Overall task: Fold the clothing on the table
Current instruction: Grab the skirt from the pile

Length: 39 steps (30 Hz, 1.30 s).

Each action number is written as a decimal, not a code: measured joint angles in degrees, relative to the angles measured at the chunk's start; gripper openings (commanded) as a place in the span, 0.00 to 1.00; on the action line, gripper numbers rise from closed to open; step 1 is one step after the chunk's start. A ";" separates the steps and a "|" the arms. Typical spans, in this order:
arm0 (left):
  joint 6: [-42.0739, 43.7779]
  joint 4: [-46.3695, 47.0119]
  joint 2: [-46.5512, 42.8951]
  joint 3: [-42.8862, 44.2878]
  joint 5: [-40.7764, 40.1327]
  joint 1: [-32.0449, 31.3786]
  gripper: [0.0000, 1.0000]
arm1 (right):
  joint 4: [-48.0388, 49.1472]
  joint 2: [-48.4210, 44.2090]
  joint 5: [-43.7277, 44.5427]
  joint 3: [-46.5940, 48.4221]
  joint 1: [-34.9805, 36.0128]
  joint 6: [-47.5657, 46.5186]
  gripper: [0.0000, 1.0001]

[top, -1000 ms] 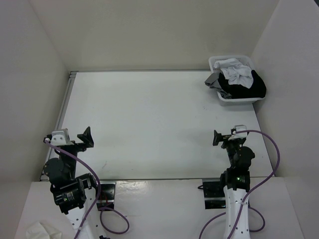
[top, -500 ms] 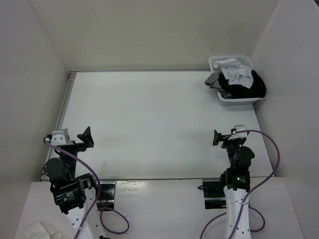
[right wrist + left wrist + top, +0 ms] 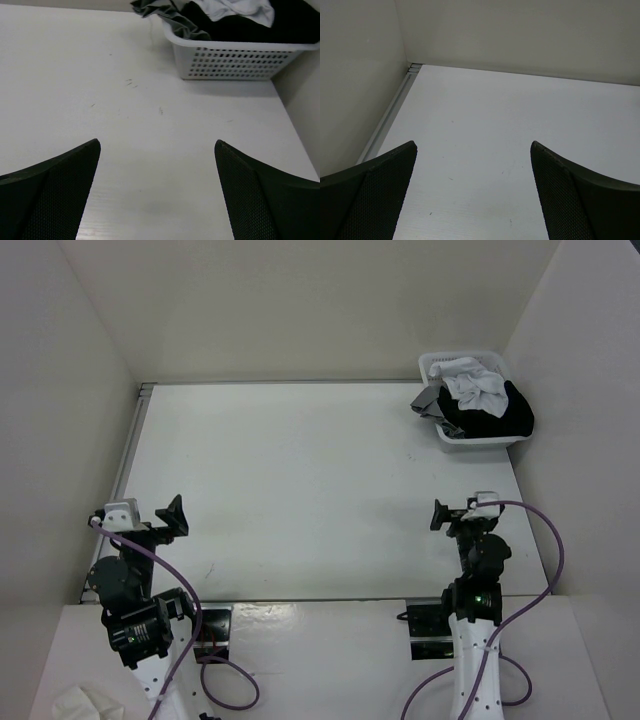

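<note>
The clothing [image 3: 508, 417] is a black garment that lies crumpled in a white basket [image 3: 478, 444] at the table's far right corner; the right wrist view shows the clothing [image 3: 240, 29] under other garments. The white table [image 3: 300, 470] is bare in front of both arms. My left gripper [image 3: 176, 515] hovers open near the front left, its dark fingers spread wide over the table [image 3: 520, 110], nothing between them. My right gripper [image 3: 438, 515] is open near the front right, facing the basket [image 3: 235, 62] over bare tabletop [image 3: 75, 60].
A white garment [image 3: 470, 383] and a grey garment [image 3: 428, 402] lie in the same basket on top of and beside the black one. Pale walls close in the table on the left, back and right. A metal strip [image 3: 390, 117] runs along the left edge.
The right gripper has shifted very slightly to the right. The left arm and the basket's contents have not moved.
</note>
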 measured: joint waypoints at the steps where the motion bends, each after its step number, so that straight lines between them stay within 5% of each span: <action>1: 0.00 0.00 0.00 0.00 0.00 0.00 1.00 | -0.07 0.00 1.90 0.26 -0.02 0.48 0.99; 14: 0.07 -0.35 2.67 3.61 0.35 -0.02 1.00 | 2.05 1.90 12.31 17.79 -0.13 6.10 0.99; 20: 3.30 -2.19 27.17 23.47 1.22 -0.15 1.00 | 0.33 27.02 16.50 40.41 -0.13 11.30 0.99; 27: 9.16 -12.04 50.47 41.42 -0.48 -0.15 1.00 | -14.88 56.33 14.49 75.95 -1.44 12.74 0.99; 34: 12.66 -21.14 60.08 42.66 -1.51 -0.15 1.00 | -27.02 62.77 6.73 75.45 -7.54 8.98 0.99; 39: 13.84 -24.41 68.43 41.64 -1.70 -0.17 1.00 | -27.65 60.87 4.31 68.11 -5.05 -1.42 0.99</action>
